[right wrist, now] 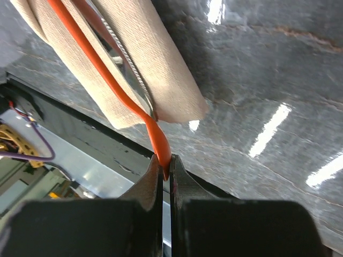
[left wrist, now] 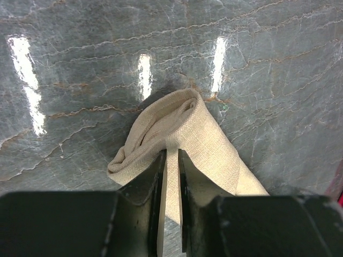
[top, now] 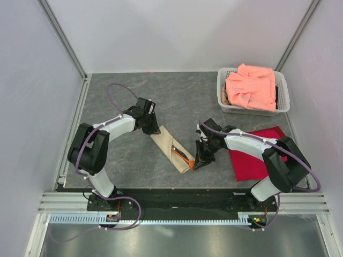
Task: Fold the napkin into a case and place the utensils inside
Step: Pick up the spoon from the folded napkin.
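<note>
Mid-frame, we pinched the upper-left end of the case (top: 170, 145) with the left tool (top: 153, 130), steadying it on the worktop (top: 177, 101), while the right tool (top: 201, 158), clenched on the orange spoon (right wrist: 159, 142), apparently fed it in.

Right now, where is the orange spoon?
The spoon lies mid-table in the top view, at the near end of the case, its bowl end pinched by the right claw.

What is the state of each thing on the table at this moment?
Case: folded, long, narrow.
Spoon: partly in the case.
Thin utensil: inside the case.
Left gripper: shut on the case.
Right gripper: shut on the spoon.
Basket: holds pink cloth.
Red cloth: spread flat.
</note>
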Controlling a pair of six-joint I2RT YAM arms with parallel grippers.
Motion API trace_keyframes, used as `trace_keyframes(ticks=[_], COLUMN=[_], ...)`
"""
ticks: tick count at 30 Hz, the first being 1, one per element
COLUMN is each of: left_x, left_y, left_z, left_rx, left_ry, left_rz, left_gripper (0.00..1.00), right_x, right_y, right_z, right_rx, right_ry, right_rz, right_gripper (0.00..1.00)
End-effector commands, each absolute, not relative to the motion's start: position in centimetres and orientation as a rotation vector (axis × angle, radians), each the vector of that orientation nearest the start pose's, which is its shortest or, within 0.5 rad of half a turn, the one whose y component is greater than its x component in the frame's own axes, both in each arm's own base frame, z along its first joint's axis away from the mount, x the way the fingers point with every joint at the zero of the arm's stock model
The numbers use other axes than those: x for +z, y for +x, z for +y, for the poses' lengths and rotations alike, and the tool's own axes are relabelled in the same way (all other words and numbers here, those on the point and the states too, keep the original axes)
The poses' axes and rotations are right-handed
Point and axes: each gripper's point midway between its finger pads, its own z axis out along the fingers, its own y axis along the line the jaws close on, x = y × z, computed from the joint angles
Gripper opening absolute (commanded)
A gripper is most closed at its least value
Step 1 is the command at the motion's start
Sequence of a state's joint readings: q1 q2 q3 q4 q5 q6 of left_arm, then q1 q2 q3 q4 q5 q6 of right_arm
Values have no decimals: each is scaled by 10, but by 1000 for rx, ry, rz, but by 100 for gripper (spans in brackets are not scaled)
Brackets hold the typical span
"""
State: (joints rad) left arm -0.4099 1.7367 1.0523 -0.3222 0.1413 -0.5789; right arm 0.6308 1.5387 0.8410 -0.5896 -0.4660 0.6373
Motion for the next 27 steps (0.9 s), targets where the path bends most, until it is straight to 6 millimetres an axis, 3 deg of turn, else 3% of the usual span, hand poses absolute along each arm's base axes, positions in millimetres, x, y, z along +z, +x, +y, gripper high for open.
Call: trace_keyframes(ticks=[1, 21, 27], left_x=[39, 44, 58], left_y=[344, 341, 339], left_z=[-204, -210, -212], left_rx=[-580, -634, -675], left_ry=[-206, -192, -193], left_rz=[2635, 2619, 2587], left_gripper=[19, 17, 20], right_x=[58, 62, 59], right_y=[173, 194, 190], right_z=[261, 299, 298], right_rx=[963, 1207, 1223], right_ry=[-3, 232, 198], right_rz=[3021, 2971, 2975], right_gripper=[0, 1, 21])
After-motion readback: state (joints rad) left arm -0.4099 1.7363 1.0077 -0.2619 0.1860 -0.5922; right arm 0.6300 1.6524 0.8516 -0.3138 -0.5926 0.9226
